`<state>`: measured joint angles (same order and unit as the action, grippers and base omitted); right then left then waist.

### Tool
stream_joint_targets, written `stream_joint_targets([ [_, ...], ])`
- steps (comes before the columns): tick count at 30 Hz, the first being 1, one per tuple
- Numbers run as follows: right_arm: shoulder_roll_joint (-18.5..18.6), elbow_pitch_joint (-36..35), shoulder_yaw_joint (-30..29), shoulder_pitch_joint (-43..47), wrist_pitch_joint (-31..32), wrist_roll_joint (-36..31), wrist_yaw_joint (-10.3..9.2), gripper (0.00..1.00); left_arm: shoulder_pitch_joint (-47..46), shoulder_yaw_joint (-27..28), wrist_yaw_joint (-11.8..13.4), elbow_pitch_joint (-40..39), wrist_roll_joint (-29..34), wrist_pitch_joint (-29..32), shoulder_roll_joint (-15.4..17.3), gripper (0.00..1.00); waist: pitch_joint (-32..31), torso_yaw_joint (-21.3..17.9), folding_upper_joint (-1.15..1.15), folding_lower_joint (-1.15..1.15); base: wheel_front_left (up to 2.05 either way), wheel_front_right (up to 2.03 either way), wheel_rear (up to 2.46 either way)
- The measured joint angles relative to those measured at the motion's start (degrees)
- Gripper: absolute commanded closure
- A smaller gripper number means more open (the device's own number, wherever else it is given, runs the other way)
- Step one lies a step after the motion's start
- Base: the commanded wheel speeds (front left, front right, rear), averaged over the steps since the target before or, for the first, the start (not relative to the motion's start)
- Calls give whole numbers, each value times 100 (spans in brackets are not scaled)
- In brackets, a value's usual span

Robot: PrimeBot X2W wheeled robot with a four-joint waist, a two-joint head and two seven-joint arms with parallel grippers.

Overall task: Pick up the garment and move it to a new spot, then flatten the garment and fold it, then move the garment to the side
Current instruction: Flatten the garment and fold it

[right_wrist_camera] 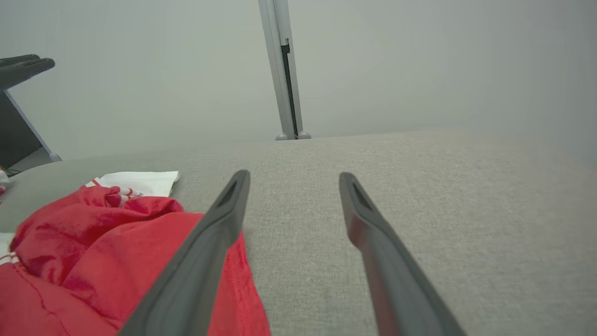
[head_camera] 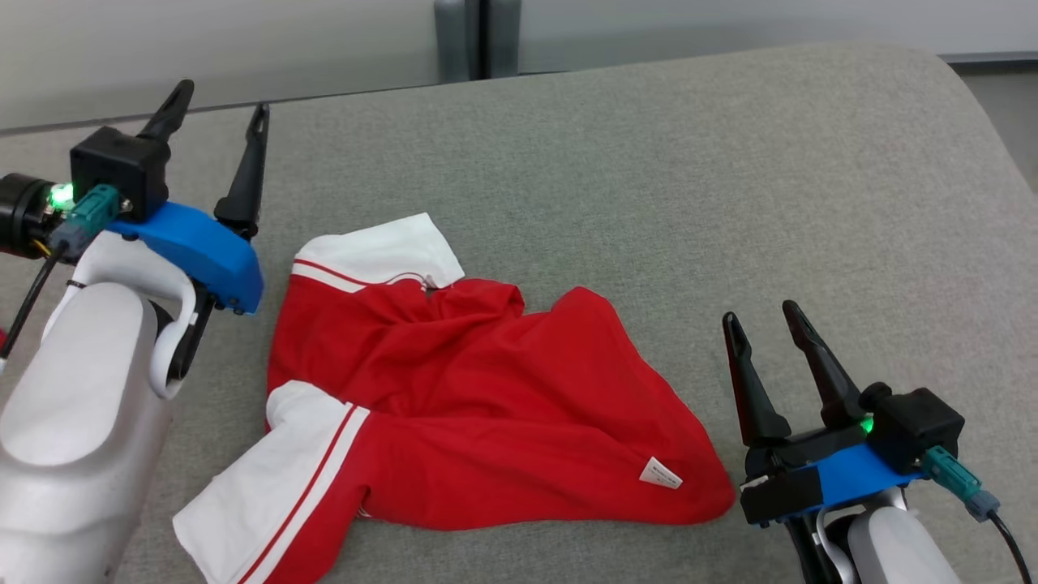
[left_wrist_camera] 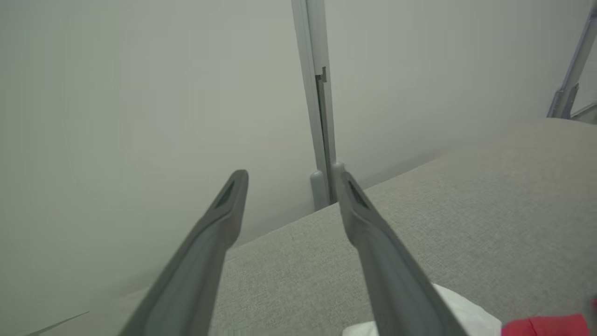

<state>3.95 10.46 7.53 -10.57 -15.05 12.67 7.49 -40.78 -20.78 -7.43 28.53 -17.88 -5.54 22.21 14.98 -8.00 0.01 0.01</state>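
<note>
One crumpled garment (head_camera: pixel 478 389), between left hand (head_camera: pixel 221 97), right hand (head_camera: pixel 760 312)

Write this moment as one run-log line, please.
garment: crumpled on grey surface, not held | left end effector: open, left of garment | right end effector: open, right of garment | fold: not done

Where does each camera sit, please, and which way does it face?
Head view: on the head, looking forward and down at the red-and-white garment on the grey padded surface; left gripper, pale forearm and right gripper show, jaws open.
Left wrist view: on the left wrist, looking along its fingers toward the wall and a grey upright post.
Right wrist view: on the right wrist, looking along its fingers across the surface to the wall.
Shared: both wrist views catch the garment's edge and that post.
</note>
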Motion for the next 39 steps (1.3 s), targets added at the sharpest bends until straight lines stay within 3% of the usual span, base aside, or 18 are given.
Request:
stream_joint_targets([
  [9,-33,11,69,-218,1,56,0,0,-586,-1881,-1,593,-1600,1024,739,0,321,-341,0,-1,0,0,0],
  [18,-48,14,104,-399,0,62,0,0,-672,-3486,-1,866,-2919,2019,1182,0,488,-527,0,-1,0,0,0],
  [22,-49,33,96,-400,0,60,0,0,-770,-3646,0,984,-3392,2297,1159,0,470,-536,-1,-2,0,0,0],
  [23,-51,40,98,-400,0,60,0,0,-785,-3675,0,1016,-3511,2372,1151,27,461,-536,-1,-2,0,0,0],
  [24,-53,47,102,-400,0,60,0,0,-820,-3740,0,1023,-3553,2386,1158,100,455,-539,-2,-2,0,0,0],
  [28,-57,64,112,-400,0,60,0,0,-956,-3906,-2,1062,-3734,2384,1151,100,424,-536,-2,-2,0,0,0],
  [35,-42,49,65,-426,0,60,0,0,-1814,-3657,-2,1360,-3934,1790,1139,100,503,-495,-2,-2,0,0,0],
  [39,-38,32,32,-525,0,59,0,0,-2388,-3515,11,1709,-3694,1241,1173,100,587,-543,-1,-1,0,0,0],
])
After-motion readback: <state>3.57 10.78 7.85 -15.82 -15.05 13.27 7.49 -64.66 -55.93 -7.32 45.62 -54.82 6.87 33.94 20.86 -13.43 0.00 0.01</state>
